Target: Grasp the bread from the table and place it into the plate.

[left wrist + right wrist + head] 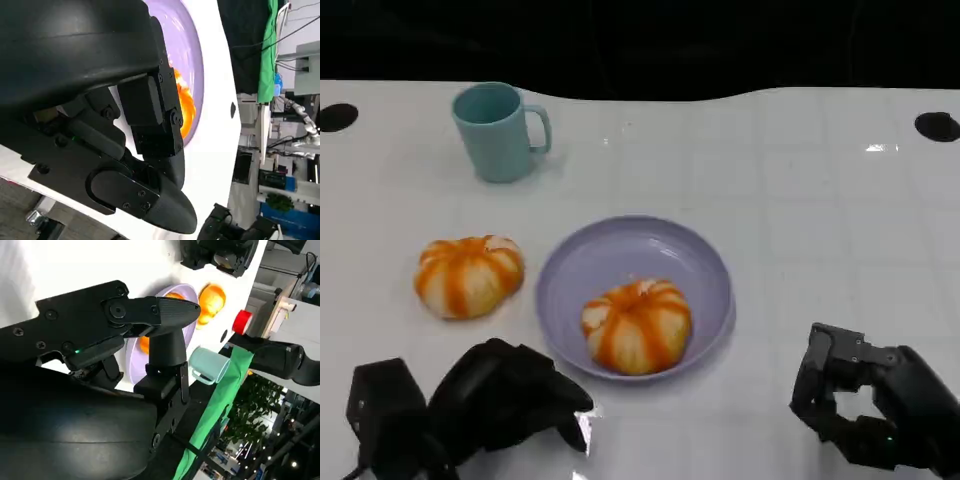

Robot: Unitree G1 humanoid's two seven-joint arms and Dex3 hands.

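Note:
One orange-striped bread roll (637,325) (185,107) lies inside the lilac plate (620,255) (192,45) (131,362), toward its near edge. A second roll (468,275) (212,297) sits on the white table just left of the plate. My left hand (495,400) (150,115) hovers at the near left, below the loose roll and beside the plate's near-left rim, fingers closed and holding nothing. My right hand (865,400) (150,330) hovers near the front right, apart from the plate, fingers loosely bent around nothing.
A teal mug (500,130) (205,365) stands at the back left, handle to the right. Black round marks (937,126) sit at the far table corners. The table's far edge meets a dark background.

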